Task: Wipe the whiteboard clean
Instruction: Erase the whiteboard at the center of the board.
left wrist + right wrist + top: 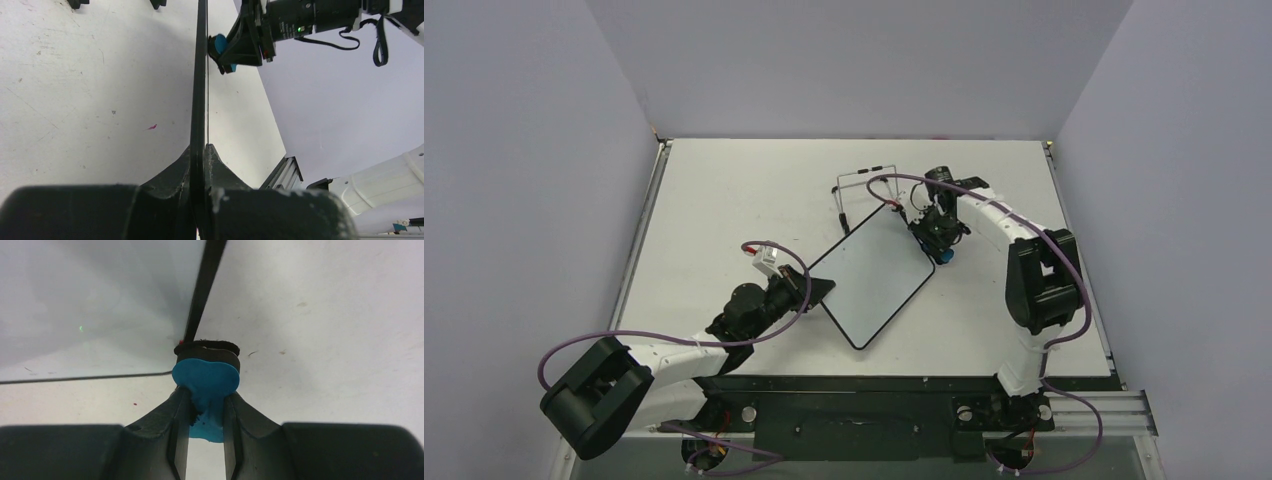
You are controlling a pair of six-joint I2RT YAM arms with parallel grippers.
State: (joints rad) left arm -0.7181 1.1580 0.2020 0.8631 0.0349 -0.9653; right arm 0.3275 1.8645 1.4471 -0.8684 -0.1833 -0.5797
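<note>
Top external view: whiteboard (874, 278) under two-arm contact.
Closed left gripper (823, 289) clamps its left corner; right gripper (206, 396) pinches blue eraser (206, 376) against right corner.

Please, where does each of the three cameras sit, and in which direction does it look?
Top external: above and behind the bases, looking down at the table; left arm and right arm show whole, the whiteboard between them.
Left wrist: on the left arm, looking along the left gripper, shut on the whiteboard's edge.
Right wrist: on the right arm, looking past the right gripper, shut on the blue eraser.
Shared: both wrist views show the whiteboard's black frame.
</note>
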